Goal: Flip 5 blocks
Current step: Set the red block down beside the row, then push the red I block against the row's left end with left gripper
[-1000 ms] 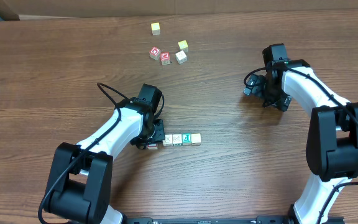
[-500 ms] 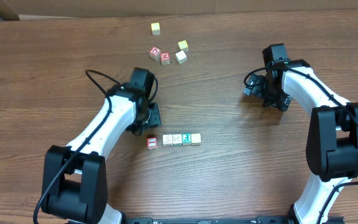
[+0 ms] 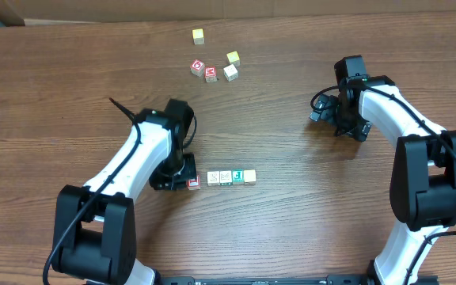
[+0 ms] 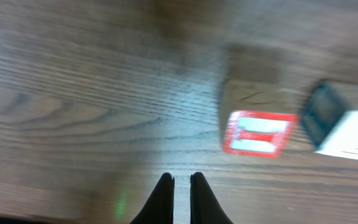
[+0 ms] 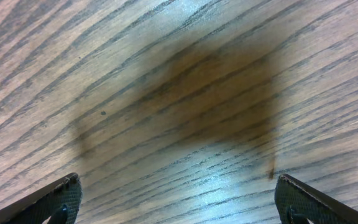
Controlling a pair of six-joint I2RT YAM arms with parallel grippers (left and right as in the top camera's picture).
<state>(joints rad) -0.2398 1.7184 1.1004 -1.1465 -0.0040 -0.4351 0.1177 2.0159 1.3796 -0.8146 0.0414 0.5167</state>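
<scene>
Only left wrist shows left claw (image 4: pixel 182 180) closed, empty.

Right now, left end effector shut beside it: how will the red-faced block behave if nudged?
The red-faced block looks a small rigid wooden cube, so probably light and stiff. Flat faces on smooth table: likely slides, tipping only if pushed high, no rolling. A white block sits close beside it, so a push that way probably shoves both.

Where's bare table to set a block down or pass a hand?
Bare table between the block row and the loose cluster up top; also between the row and the right gripper. Crowded at the red block, where the shut left gripper sits alongside.
</scene>
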